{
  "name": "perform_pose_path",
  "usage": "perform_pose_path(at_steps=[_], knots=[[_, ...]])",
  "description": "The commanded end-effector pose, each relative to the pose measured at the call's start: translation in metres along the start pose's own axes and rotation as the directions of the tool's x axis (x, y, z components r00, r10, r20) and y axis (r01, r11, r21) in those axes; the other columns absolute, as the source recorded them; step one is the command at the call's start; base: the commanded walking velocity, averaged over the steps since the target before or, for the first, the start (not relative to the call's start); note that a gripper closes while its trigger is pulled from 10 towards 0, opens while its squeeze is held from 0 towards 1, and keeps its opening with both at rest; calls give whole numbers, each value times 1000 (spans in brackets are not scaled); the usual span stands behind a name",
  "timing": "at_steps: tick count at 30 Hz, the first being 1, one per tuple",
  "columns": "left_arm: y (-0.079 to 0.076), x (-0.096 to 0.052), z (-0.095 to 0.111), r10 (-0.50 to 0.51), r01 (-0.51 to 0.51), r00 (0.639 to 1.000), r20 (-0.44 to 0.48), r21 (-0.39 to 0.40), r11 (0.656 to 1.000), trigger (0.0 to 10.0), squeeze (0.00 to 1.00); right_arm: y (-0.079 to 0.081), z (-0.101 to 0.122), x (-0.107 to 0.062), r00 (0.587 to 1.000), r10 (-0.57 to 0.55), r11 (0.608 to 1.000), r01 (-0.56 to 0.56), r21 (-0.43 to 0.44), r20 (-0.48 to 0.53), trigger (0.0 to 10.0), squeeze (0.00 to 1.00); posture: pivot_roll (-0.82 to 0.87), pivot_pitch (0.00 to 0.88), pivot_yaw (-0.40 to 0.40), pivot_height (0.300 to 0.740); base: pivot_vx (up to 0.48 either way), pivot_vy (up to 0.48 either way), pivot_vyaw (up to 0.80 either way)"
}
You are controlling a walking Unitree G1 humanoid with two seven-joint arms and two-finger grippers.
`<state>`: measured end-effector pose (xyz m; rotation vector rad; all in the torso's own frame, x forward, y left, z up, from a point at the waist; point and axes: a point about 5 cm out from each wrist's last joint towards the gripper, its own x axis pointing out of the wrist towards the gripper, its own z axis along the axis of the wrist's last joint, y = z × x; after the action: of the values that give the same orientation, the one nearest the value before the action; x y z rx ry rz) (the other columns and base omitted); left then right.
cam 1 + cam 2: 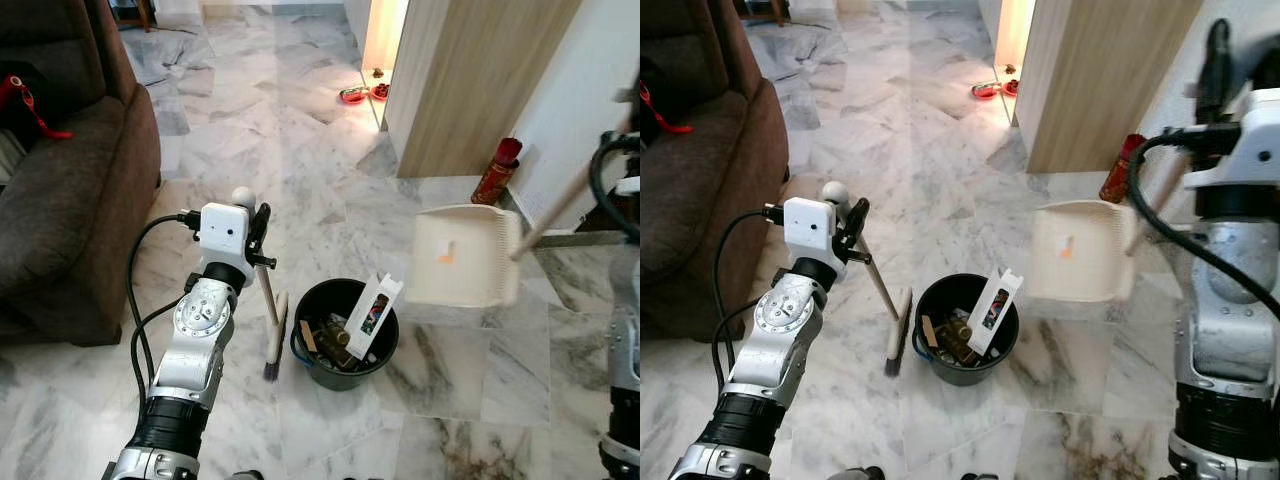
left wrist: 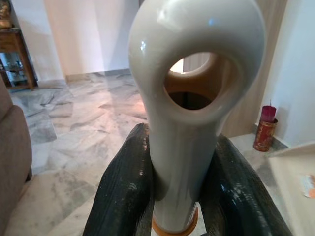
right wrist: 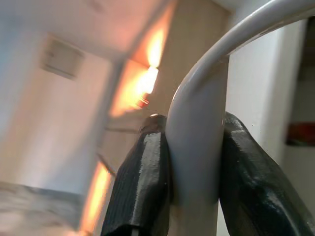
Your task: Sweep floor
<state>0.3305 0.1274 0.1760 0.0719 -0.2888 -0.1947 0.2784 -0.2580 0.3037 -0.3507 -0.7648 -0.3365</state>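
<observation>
My left gripper (image 1: 258,237) is shut on the top of a short broom's cream handle (image 2: 187,147), just below its loop end. The broom (image 1: 268,300) leans down to the floor, and its brush head (image 1: 274,345) rests beside a black bucket (image 1: 345,378). The bucket holds rubbish and a white box (image 1: 373,312) that sticks up over the rim. A cream dustpan (image 1: 465,255) hangs tilted in the air just right of the bucket. Its long handle (image 1: 560,205) runs up to my right gripper (image 3: 197,167), which is shut on the handle.
A brown sofa (image 1: 70,190) stands on the left with a red strap (image 1: 25,100) on it. A wooden partition (image 1: 470,80) and a red can (image 1: 497,170) are at the right by the white wall. Red bowls (image 1: 353,95) lie further back on the marble floor.
</observation>
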Motion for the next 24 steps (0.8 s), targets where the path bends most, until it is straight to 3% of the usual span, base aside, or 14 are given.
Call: perform_pose_path(at_steps=[1,3,6,8,12,17,24], knots=[[-2,2,16,-15,13,996,83,22,1000,10000,0,-14,0,0,999,-52,996,51,-73,-3,10000,0,98,148,-57,740,0,0,0],[-2,2,16,-14,12,996,82,23,1000,10000,0,-18,-4,-2,997,-70,993,68,-97,-24,10000,0,94,149,-59,740,0,0,0],[0,1,16,-11,9,997,80,24,1000,10000,0,-37,-21,-11,984,-165,982,156,-110,-75,10000,0,97,149,-59,740,0,0,0],[-1,1,16,-11,9,997,80,25,1000,10000,0,-38,-28,-16,981,-163,981,151,-119,-102,10000,0,99,148,-59,740,0,0,0],[-2,2,17,-16,13,996,83,27,1000,10000,0,-32,-53,-35,966,-159,981,131,-142,-204,10000,0,104,148,-59,740,0,0,0],[-1,-1,16,-25,22,997,76,31,999,10000,0,-30,-64,-46,956,-164,980,130,-147,-244,10000,0,107,146,-57,740,0,0,0],[0,-9,14,-33,31,998,58,38,999,10000,0,-21,-77,-60,941,-166,986,150,-76,-295,10000,0,114,145,-52,740,0,0,0]])
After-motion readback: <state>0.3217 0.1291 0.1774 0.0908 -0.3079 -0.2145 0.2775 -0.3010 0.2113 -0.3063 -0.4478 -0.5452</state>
